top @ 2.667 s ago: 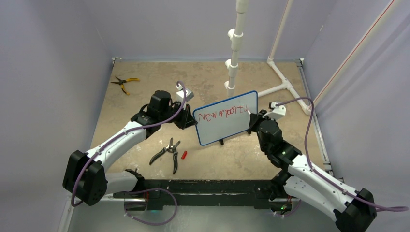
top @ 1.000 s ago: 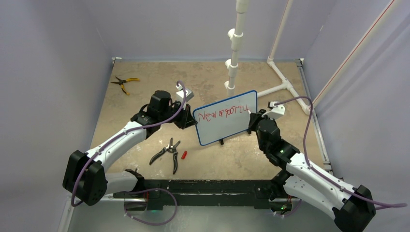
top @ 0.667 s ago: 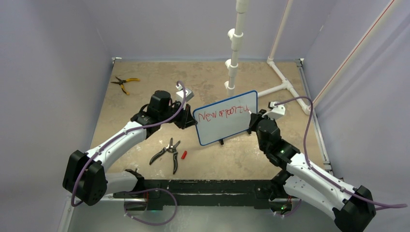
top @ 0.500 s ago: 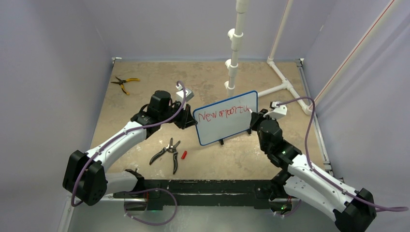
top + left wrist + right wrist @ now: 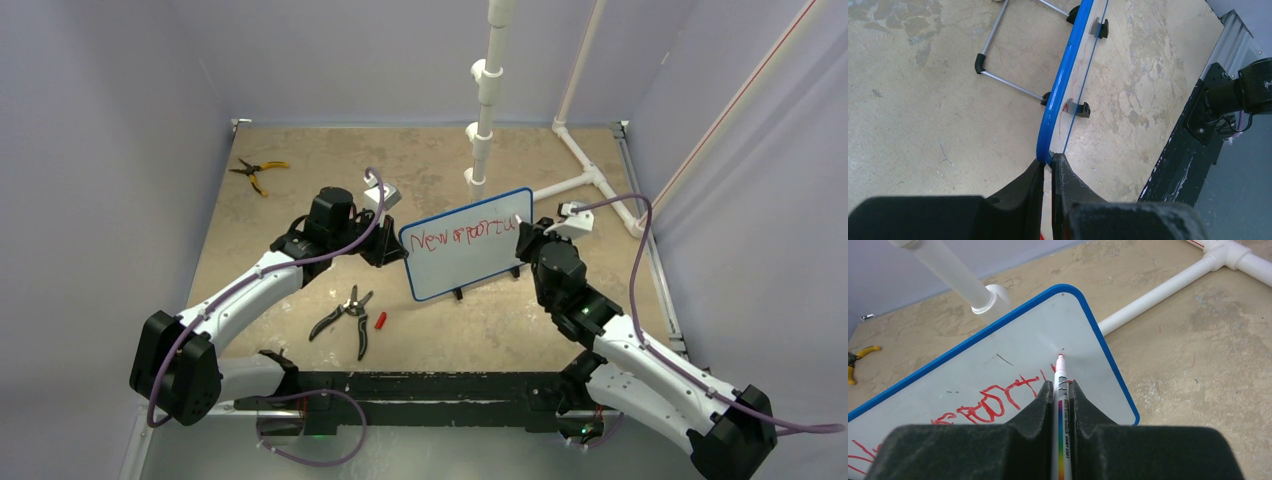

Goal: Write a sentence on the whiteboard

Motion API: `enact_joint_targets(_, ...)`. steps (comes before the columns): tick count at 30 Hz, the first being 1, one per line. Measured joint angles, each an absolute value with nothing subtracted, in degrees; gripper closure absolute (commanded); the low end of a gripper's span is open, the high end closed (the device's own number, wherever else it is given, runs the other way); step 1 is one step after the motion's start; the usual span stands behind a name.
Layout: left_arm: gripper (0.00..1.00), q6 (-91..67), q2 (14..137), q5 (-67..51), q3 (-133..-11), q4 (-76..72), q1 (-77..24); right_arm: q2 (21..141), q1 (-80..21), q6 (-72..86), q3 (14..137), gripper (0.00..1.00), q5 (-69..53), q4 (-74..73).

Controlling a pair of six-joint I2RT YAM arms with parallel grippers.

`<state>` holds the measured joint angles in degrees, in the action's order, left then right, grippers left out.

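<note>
The whiteboard (image 5: 470, 265) stands tilted mid-table on black feet, blue frame. One row of red lettering, the sentence (image 5: 462, 235), runs along its upper part and shows in the right wrist view (image 5: 993, 405). My left gripper (image 5: 392, 250) is shut on the board's left edge (image 5: 1055, 110); its fingertips (image 5: 1048, 162) pinch the blue frame. My right gripper (image 5: 522, 238) is shut on a white marker (image 5: 1060, 390) with a red tip. The tip sits on or just off the board near its upper right corner, past the last letter.
Black pliers (image 5: 345, 315) and a small red cap (image 5: 380, 320) lie in front of the board. Yellow-handled pliers (image 5: 255, 172) lie far left. A white pipe stand (image 5: 485, 95) with floor pipes (image 5: 590, 180) rises behind the board. Walls enclose the table.
My right gripper with the marker has moved a little up along the board's right end. The left arm and board stay still.
</note>
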<state>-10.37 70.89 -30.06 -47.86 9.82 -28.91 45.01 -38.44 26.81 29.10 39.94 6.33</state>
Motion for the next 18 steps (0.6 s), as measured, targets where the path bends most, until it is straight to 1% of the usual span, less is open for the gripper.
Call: enact_joint_targets(18, 1.0, -10.46, 70.89, -30.09, -47.86, 9.8, -28.91, 45.21, -38.2, 31.55, 27.97, 1.0, 39.51, 1.87)
